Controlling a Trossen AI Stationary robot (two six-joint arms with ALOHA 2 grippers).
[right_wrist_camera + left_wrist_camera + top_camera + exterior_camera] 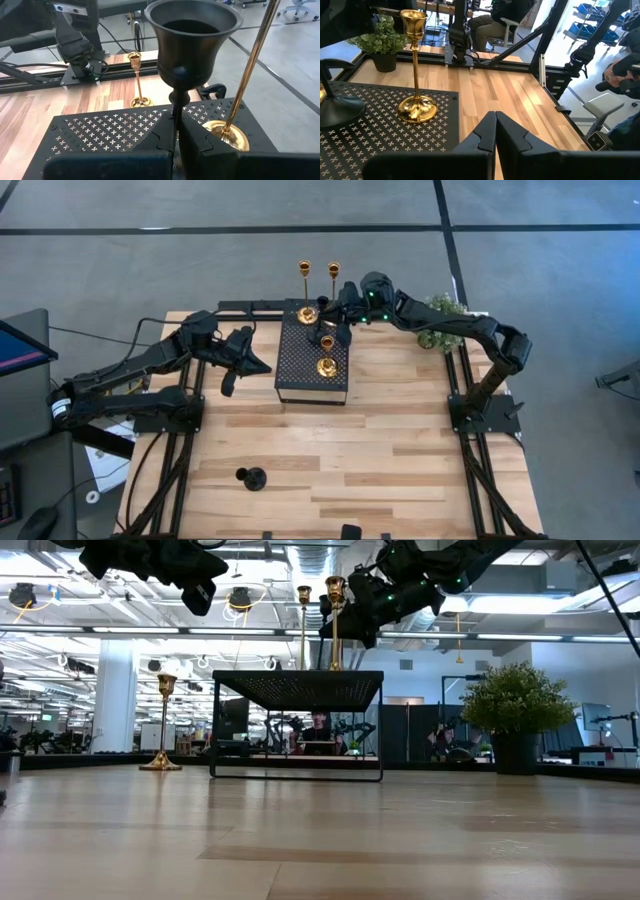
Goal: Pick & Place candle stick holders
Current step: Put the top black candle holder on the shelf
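My right claw (176, 131) is clenched on the stem of a black holder (192, 42), keeping it upright over the platform's (300, 370) far edge beside the gold holders (326, 366), while my left claw (495, 131), closed and empty, waits off its left edge.

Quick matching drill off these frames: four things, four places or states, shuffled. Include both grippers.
Things:
1. right gripper
2. left gripper
3. gold candlestick holder
4. potted plant

Places or states:
A. at the far right corner of the table
B. jaws shut, holding nothing, left of the platform
C. jaws shut on the stem of a black candlestick holder
D. standing free on the black perforated platform

Pairs: 1-C, 2-B, 3-D, 4-A
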